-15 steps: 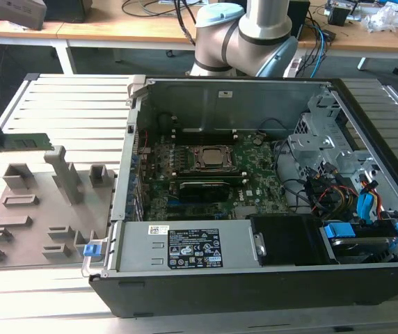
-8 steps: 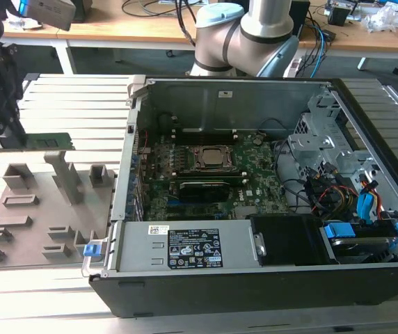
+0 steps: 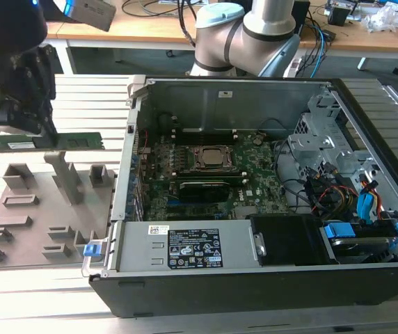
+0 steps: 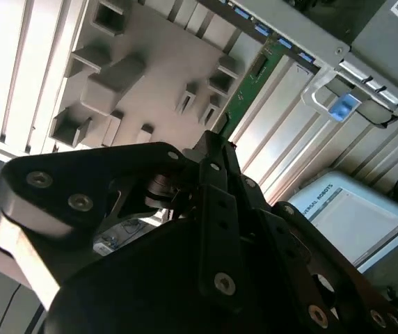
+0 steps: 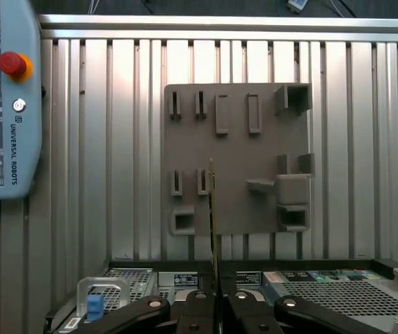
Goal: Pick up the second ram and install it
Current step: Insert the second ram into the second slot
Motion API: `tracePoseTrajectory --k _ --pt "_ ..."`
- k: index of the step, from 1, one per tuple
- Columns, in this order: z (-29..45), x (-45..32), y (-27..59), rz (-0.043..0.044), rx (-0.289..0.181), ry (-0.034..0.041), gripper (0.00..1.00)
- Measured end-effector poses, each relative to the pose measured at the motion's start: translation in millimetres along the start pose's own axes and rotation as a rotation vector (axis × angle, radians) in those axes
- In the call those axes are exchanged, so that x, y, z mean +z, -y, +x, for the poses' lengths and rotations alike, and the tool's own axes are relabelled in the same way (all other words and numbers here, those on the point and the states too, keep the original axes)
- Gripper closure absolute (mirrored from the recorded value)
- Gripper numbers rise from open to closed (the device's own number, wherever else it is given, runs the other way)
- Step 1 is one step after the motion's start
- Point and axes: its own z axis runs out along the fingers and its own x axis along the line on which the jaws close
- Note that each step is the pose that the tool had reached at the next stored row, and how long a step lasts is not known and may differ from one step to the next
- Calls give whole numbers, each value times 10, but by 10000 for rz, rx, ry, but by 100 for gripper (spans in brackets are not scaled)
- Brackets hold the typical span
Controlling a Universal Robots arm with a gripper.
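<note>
Slatted table point(image 3: 67, 90). Open case point(image 3: 255, 292) lies on it, toward the exterior view's right. Grey tray point(image 3: 35, 216) of slots and posts sits just beside the case, on that view's left.

End effector point(image 3: 42, 136) hangs above the tray, fingers pinched together on the ram point(image 3: 74, 141). The ram is held level and clear of the tray. First wrist view shows it edge-on point(image 5: 213, 209), running out from the closed fingertips.

Judgement: the ram is light, stiff and thin, but fragile. Chips and edge contacts won't stand squeezing or twisting. A flat-face pinch near mid-length looks balanced. Smooth faces could slip if pushed hard.
</note>
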Motion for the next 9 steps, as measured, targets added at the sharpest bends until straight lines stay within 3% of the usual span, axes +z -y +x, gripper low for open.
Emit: tracePoseTrajectory --k 4,9 --pt "-8 -7 184 -4 1 -24 86" --pt "-14 -12 308 -8 1 -36 86"
